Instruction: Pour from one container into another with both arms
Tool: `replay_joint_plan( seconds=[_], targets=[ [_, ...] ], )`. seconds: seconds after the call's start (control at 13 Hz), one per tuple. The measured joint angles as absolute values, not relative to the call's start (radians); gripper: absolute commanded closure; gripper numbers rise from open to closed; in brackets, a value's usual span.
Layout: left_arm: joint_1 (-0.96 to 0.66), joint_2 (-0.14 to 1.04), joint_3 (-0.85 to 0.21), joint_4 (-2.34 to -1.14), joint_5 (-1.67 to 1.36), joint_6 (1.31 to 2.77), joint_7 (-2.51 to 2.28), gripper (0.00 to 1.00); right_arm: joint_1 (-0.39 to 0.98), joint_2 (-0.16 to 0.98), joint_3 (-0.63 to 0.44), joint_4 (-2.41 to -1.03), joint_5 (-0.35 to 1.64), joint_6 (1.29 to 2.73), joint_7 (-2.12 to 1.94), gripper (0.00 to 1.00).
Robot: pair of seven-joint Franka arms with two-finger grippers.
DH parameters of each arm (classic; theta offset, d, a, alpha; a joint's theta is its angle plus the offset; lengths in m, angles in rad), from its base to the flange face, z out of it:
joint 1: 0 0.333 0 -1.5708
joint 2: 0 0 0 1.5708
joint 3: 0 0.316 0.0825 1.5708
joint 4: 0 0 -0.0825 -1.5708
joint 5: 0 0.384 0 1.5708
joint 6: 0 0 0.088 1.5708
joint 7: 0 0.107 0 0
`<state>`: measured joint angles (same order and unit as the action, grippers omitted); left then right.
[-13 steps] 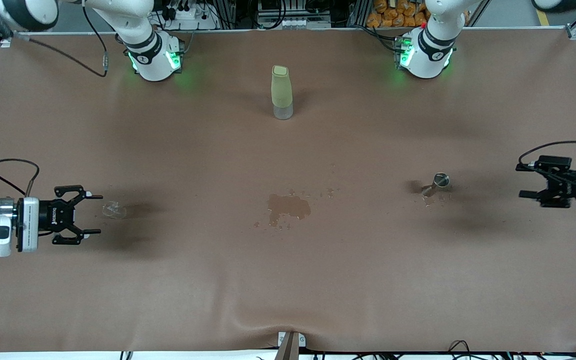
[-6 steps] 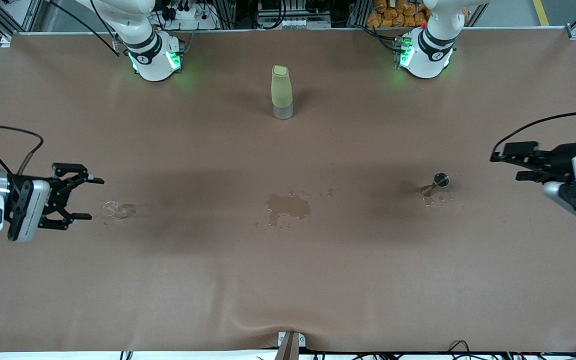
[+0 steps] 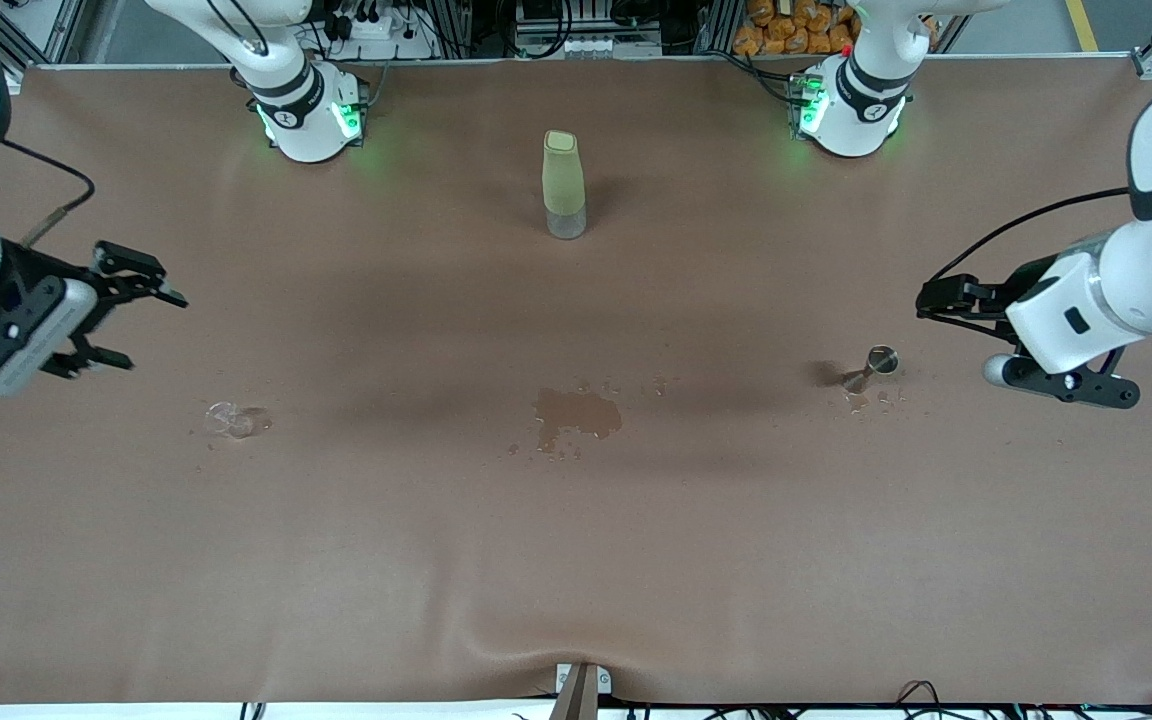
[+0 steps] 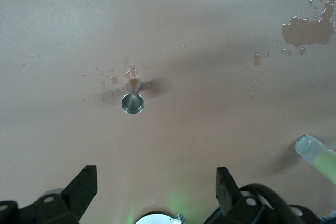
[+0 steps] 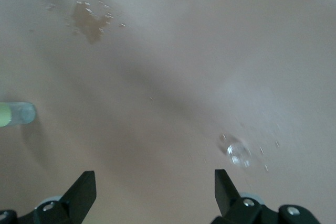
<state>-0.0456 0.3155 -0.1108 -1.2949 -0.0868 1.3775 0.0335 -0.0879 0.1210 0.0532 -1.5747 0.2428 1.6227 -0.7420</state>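
cup [image 3: 232,420] and jigger [image 3: 873,366] standing on table [image 3: 576,560], spill [image 3: 576,415] between, left gripper [image 3: 936,300] and right gripper [image 3: 141,315] raised, both spread wide, grasping nothing

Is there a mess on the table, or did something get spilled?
Yes. A dark wet puddle with small splashes sits mid-table, nearer the camera than the green bottle. More drops lie around the metal jigger and by the little glass cup.
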Motion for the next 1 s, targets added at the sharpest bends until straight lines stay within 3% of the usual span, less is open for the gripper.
replay_joint_plan(
  seconds=[0.46, 1.0],
  targets=[
    [-0.040, 0.234, -0.111, -1.297, -0.085, 1.391, -0.065, 0.00, -0.036, 0.070, -0.027, -1.581, 0.101, 1.542, -0.307, 0.00],
    [-0.033, 0.143, -0.110, -1.377, -0.050, 1.471, -0.081, 0.00, -0.029, -0.091, -0.044, -1.578, -0.023, 1.443, 0.034, 0.00]
  ],
)
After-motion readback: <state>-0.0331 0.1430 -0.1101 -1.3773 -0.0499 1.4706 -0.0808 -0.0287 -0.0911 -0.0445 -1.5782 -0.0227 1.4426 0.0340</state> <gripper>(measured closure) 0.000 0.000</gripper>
